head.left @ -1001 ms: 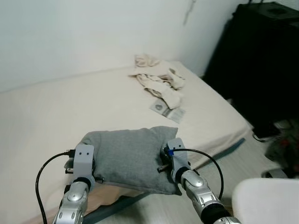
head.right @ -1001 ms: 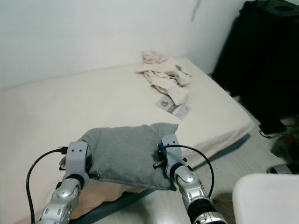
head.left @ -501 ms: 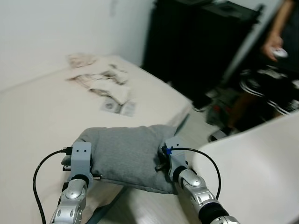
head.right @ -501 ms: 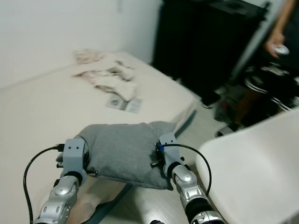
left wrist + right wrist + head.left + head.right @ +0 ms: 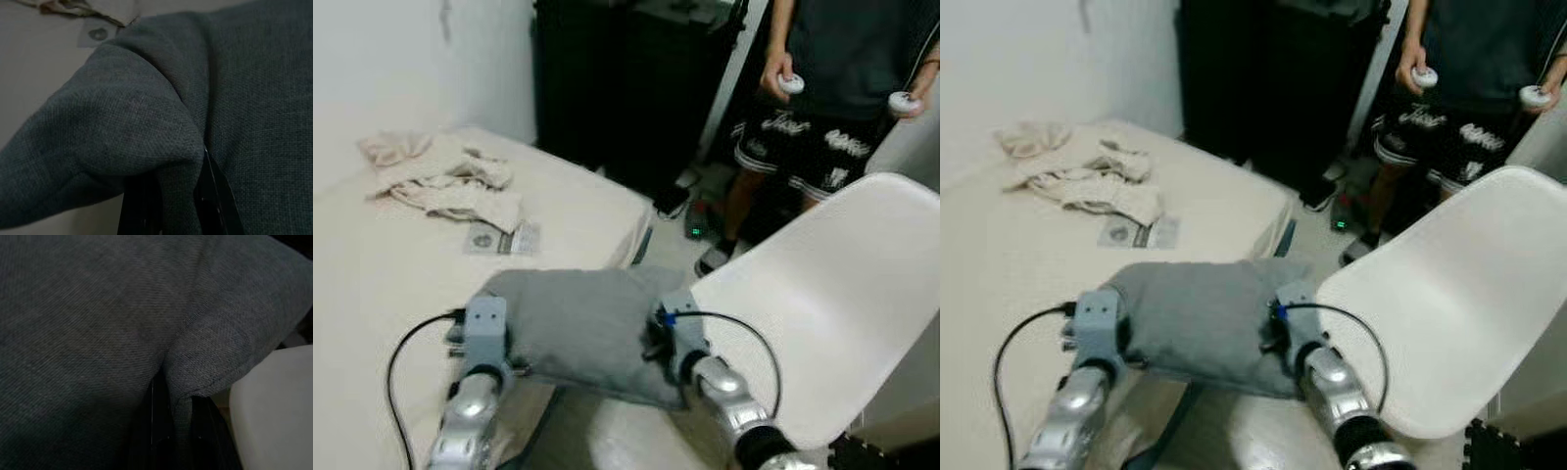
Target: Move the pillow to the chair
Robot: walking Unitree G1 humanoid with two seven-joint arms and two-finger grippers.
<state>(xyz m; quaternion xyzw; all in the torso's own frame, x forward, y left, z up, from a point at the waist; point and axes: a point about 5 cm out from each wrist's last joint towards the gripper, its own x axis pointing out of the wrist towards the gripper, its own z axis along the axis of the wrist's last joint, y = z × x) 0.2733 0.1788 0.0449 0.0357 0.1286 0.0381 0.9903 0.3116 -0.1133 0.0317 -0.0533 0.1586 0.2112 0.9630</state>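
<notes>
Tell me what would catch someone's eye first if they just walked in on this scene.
First the grey pillow, held up between the left gripper and the right gripper, each pinching a fold at one end. To its right waits the white chair, almost touching the pillow. Behind the chair stands a person with a white controller in each hand, and crumpled clothes lie on the bed at left.

Grey pillow [image 5: 578, 318] aloft, beside white chair [image 5: 822, 304]
</notes>
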